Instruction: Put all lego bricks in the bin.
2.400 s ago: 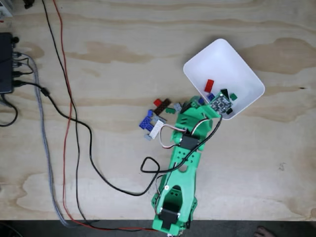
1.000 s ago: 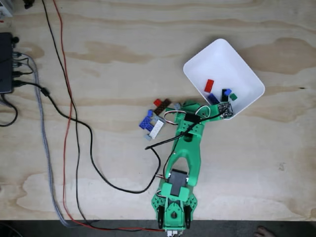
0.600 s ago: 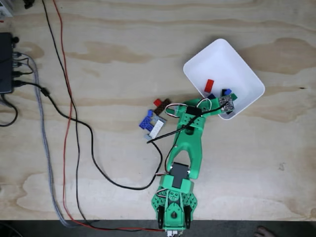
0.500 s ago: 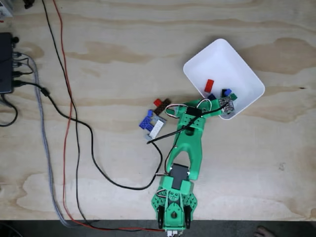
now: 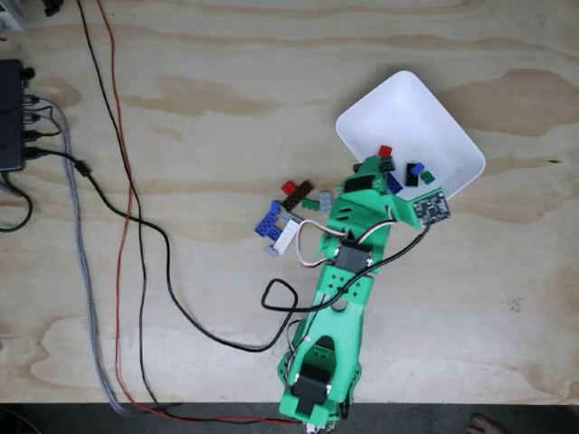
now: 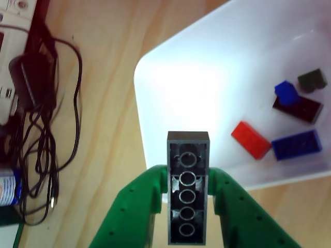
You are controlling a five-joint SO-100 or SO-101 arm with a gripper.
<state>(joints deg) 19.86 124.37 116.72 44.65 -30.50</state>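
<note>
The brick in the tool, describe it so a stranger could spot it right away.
Find the white bin, then the green tool reaching over its near rim. Clamped between its fingers is a long black brick, underside up with a row of round tubes showing, unlike the loose bricks lying in the bin.

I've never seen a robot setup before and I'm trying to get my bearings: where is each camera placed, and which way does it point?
Fixed view: high above, looking straight down on the wooden table; the whole green arm shows, reaching to the white bin.
Other view: appears to ride near the gripper, looking past its green fingers, which clamp a dark grey lego brick at the bin's edge.
Shared: the bin, its red brick, and the held brick.
</note>
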